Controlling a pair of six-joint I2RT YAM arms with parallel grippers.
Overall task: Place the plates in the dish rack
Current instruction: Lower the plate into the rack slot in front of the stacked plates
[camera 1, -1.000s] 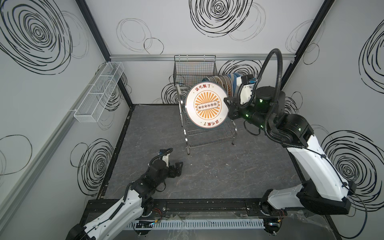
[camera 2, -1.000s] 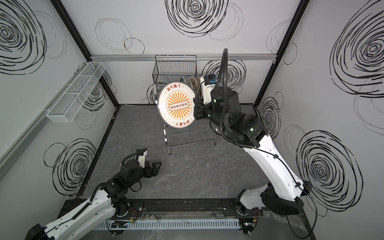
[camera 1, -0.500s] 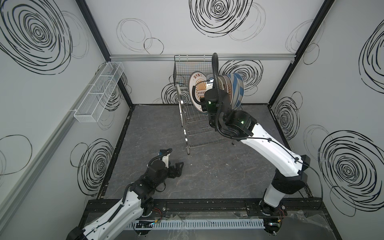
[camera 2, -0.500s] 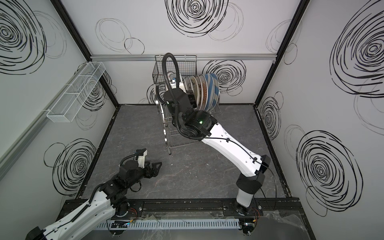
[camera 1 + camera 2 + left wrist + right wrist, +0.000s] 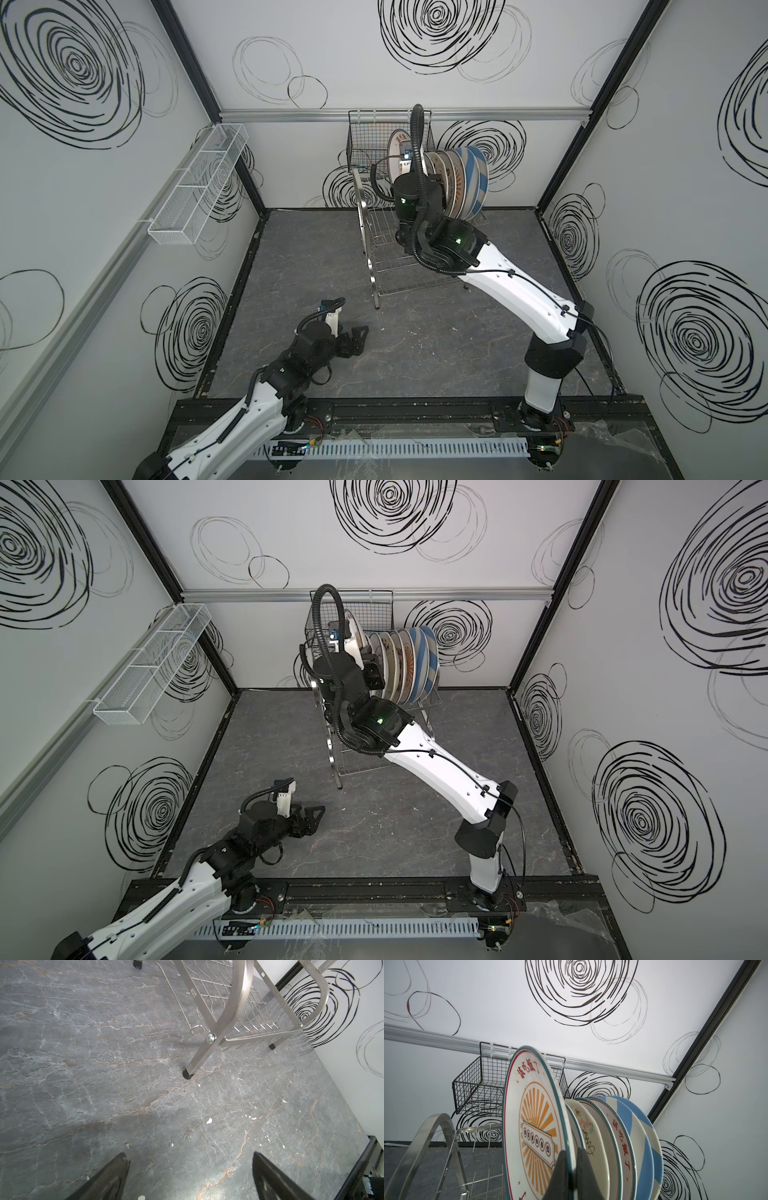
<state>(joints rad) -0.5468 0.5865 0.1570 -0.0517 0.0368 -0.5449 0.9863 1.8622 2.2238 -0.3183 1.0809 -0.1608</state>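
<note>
Grey stone-look floor (image 5: 415,353), white walls with black swirl drawings on three sides.

- dish rack (image 5: 376,232): on the floor at 12 o'clock in both top views, hard against the back wall. Lower tier looks bare where it shows.
- plates (image 5: 457,183): a row standing on edge in the top tier, packed close and leaning slightly toward 3 o'clock. A blue-and-white striped plate (image 5: 424,658) sits at the 3 o'clock end.
- sunburst plate (image 5: 533,1126): green rim, red characters. It is on edge at the 9 o'clock end of the row, parallel to its neighbours and riding higher than them. Can't tell if its bottom edge is in a slot.
- right gripper (image 5: 572,1159): up at the top tier, jaws pinched narrow on the sunburst plate's rim. Dark fingers (image 5: 560,1178) sit one on each face. In the top views the wrist hides the grip.
- left gripper (image 5: 189,1154): low over the floor at 7 o'clock, well apart from the rack and pointing toward its near leg (image 5: 188,1074). Jaws spread wide, nothing between them.
- black wire basket (image 5: 365,141): hung on the back-wall rail at 12 o'clock, just behind the rack.
- white mesh tray (image 5: 199,187): on the wall at 10 o'clock.
</note>
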